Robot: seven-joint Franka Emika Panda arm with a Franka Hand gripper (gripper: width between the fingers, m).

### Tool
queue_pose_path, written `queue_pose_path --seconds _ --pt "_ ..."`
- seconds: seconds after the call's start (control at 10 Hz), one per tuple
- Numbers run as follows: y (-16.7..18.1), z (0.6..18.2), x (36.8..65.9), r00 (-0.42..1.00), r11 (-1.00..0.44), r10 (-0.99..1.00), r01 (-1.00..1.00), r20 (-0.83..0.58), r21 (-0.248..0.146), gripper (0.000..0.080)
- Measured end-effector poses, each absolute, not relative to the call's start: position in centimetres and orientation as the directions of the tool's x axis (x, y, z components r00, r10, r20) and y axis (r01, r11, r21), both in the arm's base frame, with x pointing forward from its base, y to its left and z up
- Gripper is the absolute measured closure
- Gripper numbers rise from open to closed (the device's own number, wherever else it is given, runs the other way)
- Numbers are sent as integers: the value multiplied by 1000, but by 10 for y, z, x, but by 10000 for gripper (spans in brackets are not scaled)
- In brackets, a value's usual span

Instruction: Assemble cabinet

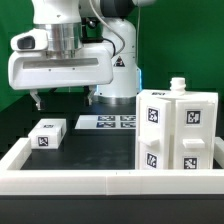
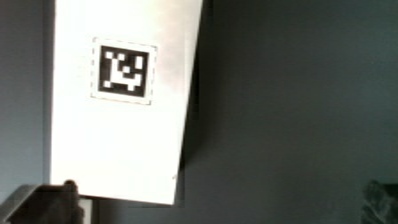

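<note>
The cabinet's large white box (image 1: 180, 130) stands upright at the exterior view's right, with marker tags on its faces and a small knob on top. A small white cabinet block (image 1: 47, 133) with tags lies on the table at the left. My gripper (image 1: 64, 100) hangs open and empty above the table, just above the front end of the small block. In the wrist view the block (image 2: 121, 100) shows as a long white face with one tag. It lies below my gripper (image 2: 214, 208), close to one dark finger (image 2: 50, 205).
The marker board (image 1: 108, 121) lies flat on the table behind the gripper. A long low white border frame (image 1: 100, 182) runs along the front and sides of the work area. The table is dark and the backdrop green.
</note>
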State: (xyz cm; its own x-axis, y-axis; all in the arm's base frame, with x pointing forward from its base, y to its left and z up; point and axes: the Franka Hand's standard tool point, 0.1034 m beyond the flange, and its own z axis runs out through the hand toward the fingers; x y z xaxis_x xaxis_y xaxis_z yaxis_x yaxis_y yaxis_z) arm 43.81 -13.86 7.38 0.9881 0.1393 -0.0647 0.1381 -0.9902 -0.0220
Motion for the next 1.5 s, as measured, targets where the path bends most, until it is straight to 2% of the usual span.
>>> queue_pose_path --seconds 0.1,0.3,0.7,1.0,1.4,1.5 --pt "-141 71 436 986 -989 151 149 -69 -23 3" --pt "-162 53 425 984 -989 148 146 -100 -22 3" --pt "-169 28 417 981 -988 153 153 -123 -11 3" --pt "-176 17 411 977 -986 166 166 -133 -10 3" --pt "-172 16 410 976 -985 173 173 -136 -13 3" --pt "-172 16 410 976 -985 173 173 -136 -13 135"
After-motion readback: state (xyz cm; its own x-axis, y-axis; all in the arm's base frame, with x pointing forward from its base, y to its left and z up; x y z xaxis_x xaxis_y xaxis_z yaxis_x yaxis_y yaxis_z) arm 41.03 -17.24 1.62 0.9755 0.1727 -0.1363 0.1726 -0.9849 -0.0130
